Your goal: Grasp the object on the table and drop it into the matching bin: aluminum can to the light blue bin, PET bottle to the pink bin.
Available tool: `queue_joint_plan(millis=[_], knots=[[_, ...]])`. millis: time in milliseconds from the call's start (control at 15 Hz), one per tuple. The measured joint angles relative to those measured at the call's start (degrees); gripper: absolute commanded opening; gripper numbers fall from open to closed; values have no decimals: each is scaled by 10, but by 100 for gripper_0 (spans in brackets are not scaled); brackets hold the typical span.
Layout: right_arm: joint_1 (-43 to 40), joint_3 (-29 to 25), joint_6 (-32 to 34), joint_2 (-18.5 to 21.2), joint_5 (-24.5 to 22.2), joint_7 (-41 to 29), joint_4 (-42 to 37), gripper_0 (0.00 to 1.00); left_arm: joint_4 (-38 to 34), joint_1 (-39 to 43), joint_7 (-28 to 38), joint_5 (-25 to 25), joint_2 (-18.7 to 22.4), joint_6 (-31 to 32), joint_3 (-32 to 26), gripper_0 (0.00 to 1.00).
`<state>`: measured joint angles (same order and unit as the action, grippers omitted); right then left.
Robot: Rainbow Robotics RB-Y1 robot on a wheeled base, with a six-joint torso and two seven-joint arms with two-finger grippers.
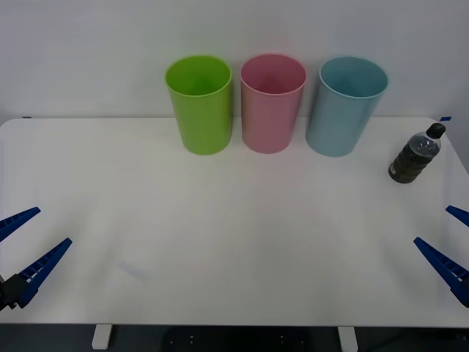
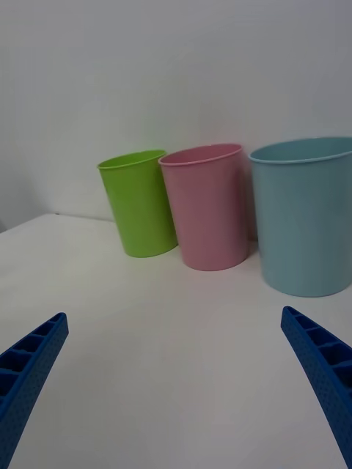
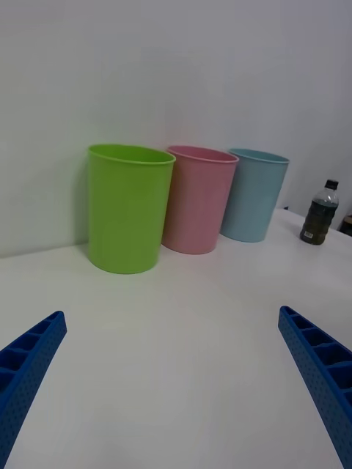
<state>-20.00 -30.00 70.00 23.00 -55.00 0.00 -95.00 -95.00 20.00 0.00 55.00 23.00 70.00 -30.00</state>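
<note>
The PET bottle (image 1: 415,155) (image 3: 320,213), clear with dark brown liquid and a black cap, stands upright near the table's (image 1: 234,242) far right edge, right of the light blue bin (image 1: 344,106) (image 2: 304,216) (image 3: 253,194). The pink bin (image 1: 272,103) (image 2: 207,207) (image 3: 198,199) stands in the middle of the row at the back. My right gripper (image 1: 448,242) (image 2: 176,381) hovers open at the front right corner, well short of the bottle. At the front left my left gripper (image 1: 26,246) (image 3: 172,381) is open too, holding nothing.
A green bin (image 1: 200,104) (image 2: 139,203) (image 3: 128,207) stands left of the pink one, all three close together against a white wall. The broad white tabletop between the grippers and the bins is bare.
</note>
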Motion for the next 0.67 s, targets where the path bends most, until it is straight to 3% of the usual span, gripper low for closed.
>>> queue_joint_plan(millis=[333,667], knots=[[-19,0,-3,-12,-3,1,8,100,0,0,0,0,0,0,0,100],[-49,15,-53,-7,1,8,-22,100,0,0,0,0,0,0,0,100]])
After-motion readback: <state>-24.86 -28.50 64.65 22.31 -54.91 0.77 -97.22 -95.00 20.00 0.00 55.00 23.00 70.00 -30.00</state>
